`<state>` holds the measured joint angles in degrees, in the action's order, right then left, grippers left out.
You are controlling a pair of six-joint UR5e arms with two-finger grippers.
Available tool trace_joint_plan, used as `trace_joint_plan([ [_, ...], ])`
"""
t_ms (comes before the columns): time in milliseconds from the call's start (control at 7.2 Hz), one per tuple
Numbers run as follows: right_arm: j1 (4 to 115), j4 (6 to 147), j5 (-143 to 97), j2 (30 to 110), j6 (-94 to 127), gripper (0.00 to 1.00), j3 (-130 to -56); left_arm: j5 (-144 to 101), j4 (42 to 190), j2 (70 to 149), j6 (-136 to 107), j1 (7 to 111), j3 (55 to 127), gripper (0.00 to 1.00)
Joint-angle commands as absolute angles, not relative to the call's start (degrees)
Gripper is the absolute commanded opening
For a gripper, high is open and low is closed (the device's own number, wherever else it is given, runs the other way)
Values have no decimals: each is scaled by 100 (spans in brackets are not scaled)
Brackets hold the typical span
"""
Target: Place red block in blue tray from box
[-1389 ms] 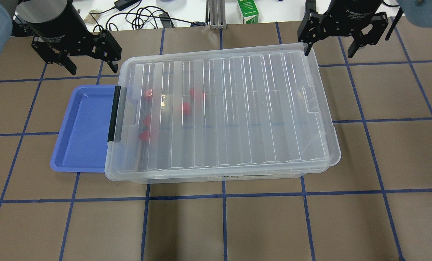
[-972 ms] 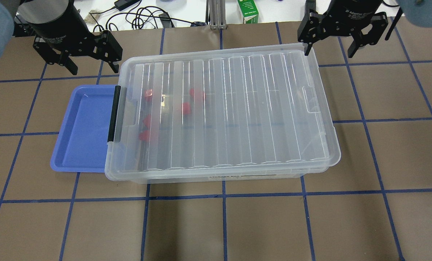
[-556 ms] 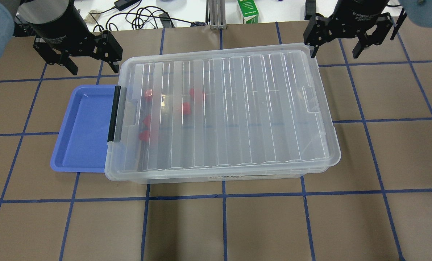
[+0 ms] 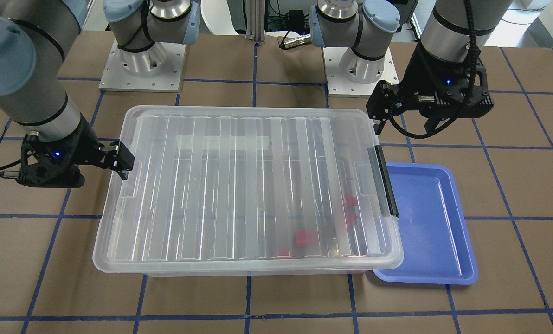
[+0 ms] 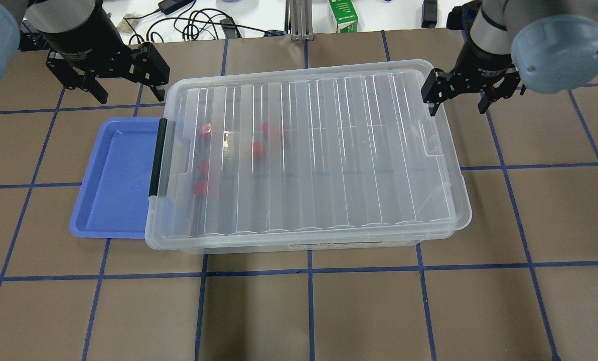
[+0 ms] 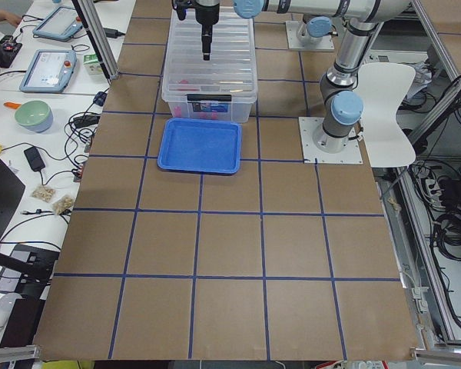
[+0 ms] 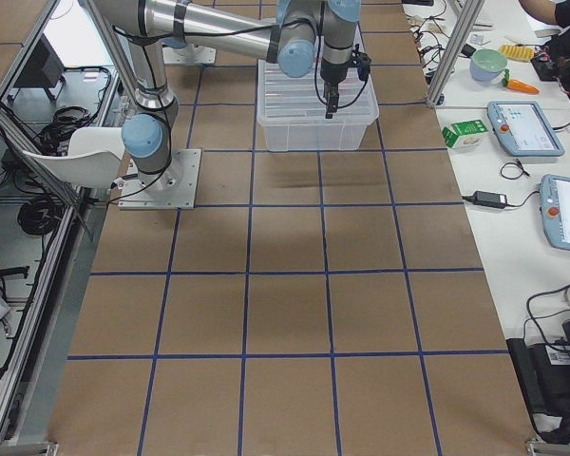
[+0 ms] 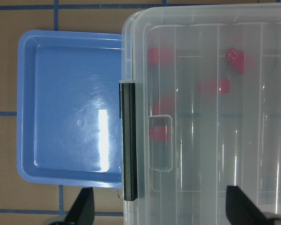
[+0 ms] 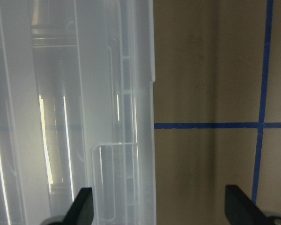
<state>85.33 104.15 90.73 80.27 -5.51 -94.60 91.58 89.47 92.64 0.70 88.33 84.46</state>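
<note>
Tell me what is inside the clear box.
Five red blocks show, blurred, through the closed lid of the box, near the black latch end. The ribbed lid hides their exact shapes.

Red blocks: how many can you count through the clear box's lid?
5. Three red blocks lie in a row beside the black latch of the box; two more lie farther inward. The ribbed lid blurs them, so others may hide.

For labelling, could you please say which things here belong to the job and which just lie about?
Job: red blocks, box, blue tray.
Lying about: green carton, cables, white chair.
</note>
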Motion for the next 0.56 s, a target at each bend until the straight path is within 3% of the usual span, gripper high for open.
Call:
trace_joint_plan([
  [0, 8525, 10977, 9088, 7920, -685, 100, -9861, 9158, 8947, 9264, 70, 8833, 8446, 100],
  [417, 8464, 10986, 9088, 7866, -781, 100, -9826, 9158, 8947, 9255, 70, 8833, 8446, 100],
])
